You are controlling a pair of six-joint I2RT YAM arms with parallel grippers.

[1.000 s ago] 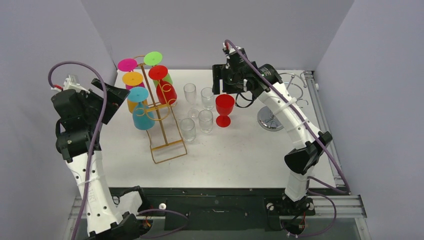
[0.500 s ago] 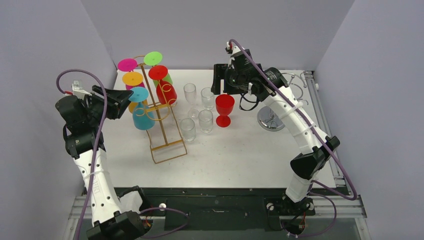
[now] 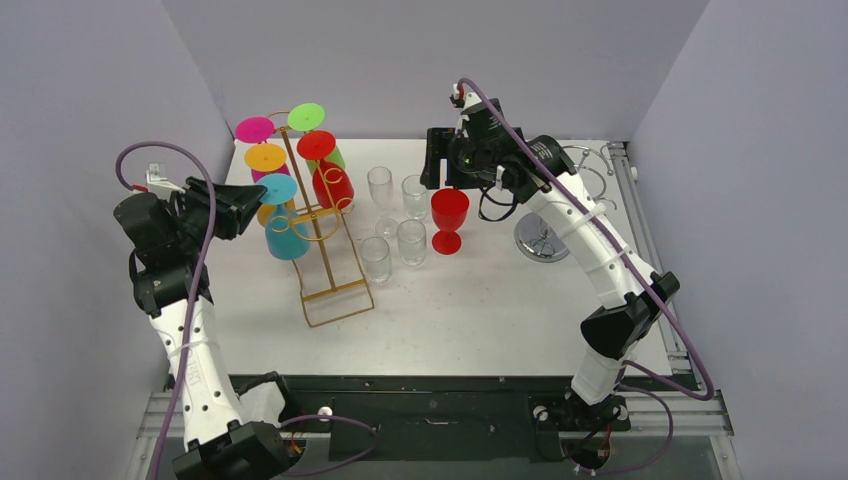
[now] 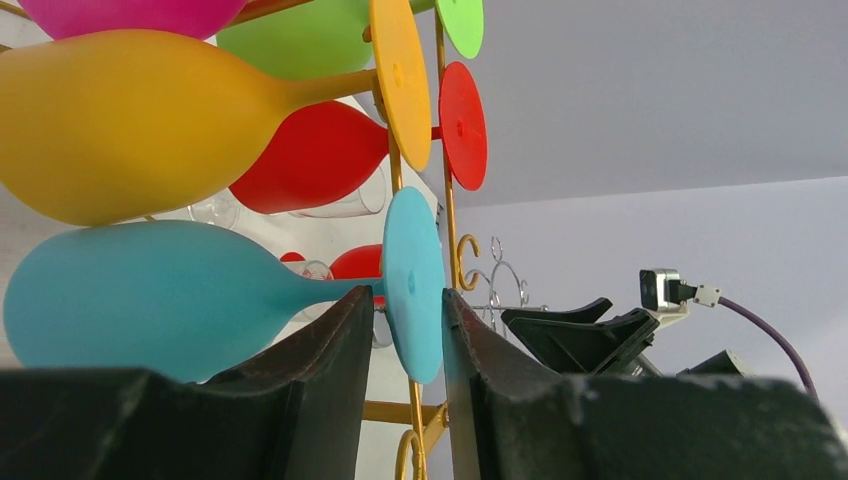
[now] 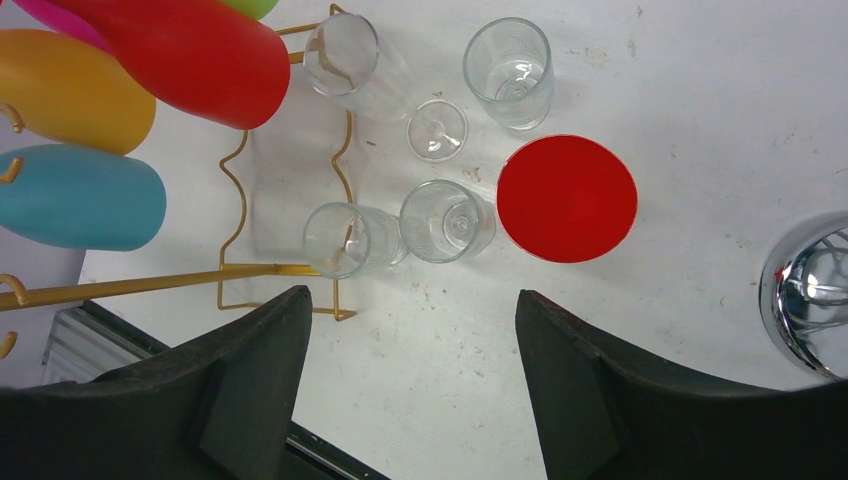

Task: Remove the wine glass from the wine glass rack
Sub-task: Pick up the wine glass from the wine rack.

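Note:
The gold wire wine glass rack [image 3: 335,275] stands at the left of the table and holds several coloured glasses hanging upside down by their feet. The lowest is a blue wine glass [image 3: 285,238]; in the left wrist view its bowl [image 4: 150,295] points left. My left gripper [image 3: 243,205] is at its foot. My left gripper [image 4: 408,300] has its jaws narrowed on either side of the blue foot disc [image 4: 415,285], with a slim gap still showing on the stem side. My right gripper [image 3: 434,165] hovers open, high over the table, with nothing between the fingers [image 5: 410,300].
A red wine glass [image 3: 449,215] stands upright on the table, seen from above in the right wrist view [image 5: 567,198]. Several clear glasses [image 3: 398,225] cluster between it and the rack. A chrome rack [image 3: 545,240] stands at the right. Yellow [image 4: 130,130] and red glasses hang just above the blue one.
My left arm swung in toward the rack and its jaws narrowed round the blue glass's foot. The right arm shifted slightly right and stayed open.

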